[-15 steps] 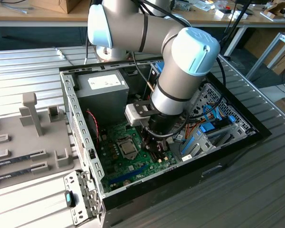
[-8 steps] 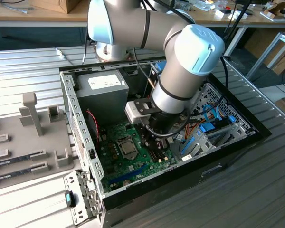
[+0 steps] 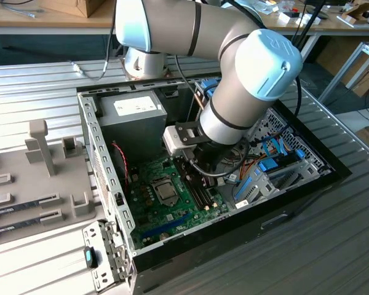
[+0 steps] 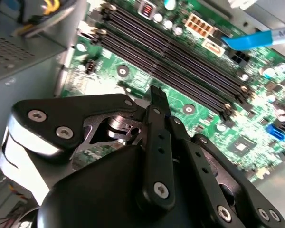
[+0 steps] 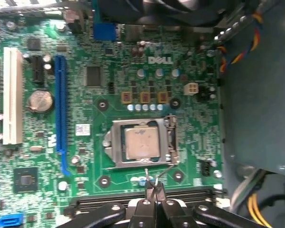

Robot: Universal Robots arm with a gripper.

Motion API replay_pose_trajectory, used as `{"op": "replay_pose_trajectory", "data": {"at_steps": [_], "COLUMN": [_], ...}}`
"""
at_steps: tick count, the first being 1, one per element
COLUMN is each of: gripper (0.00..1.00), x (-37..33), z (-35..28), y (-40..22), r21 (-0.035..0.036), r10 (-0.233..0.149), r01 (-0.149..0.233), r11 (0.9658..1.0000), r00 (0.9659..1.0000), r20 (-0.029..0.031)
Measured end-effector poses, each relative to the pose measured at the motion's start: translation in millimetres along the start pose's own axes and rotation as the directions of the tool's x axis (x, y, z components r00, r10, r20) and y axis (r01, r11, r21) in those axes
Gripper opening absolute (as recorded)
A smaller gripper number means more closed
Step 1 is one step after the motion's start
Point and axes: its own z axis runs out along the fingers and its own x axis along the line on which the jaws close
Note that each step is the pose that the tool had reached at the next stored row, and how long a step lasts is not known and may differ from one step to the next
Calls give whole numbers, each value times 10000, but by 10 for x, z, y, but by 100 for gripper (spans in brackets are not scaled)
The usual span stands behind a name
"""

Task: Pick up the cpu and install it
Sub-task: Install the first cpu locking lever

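Cpu [image 5: 141, 143] seated in socket, first wrist view, tool [image 5: 154, 194] closed, empty.

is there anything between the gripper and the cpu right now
Nothing visible stands between them. In the first wrist view the cpu already lies inside the socket frame on the motherboard, its top uncovered. The gripper is beside the socket, near the thin retention lever.

The arm bends downward, its hand [image 5: 153, 194] lowered with fingertips pressed together, holding nothing.
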Motion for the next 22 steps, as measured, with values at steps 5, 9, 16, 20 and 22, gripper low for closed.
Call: {"op": "replay_pose_trajectory", "data": {"at_steps": [5, 9, 16, 20, 22], "gripper": [11, 11, 11, 11, 11], "x": [0, 0, 100, 113, 116], "z": [-1, -1, -14, 15, 37], "y": [0, -6, -6, 59, 58], "r21": [-28, -27, -48, -47, -47], "r10": [-149, -251, -296, -301, -302], "r01": [156, 273, 345, 350, 352], "r11": [9999, 9996, 9994, 9994, 9994], "r00": [9859, 9498, 9152, 9140, 9129], "r20": [1669, 3119, 4019, 4045, 4071]}}
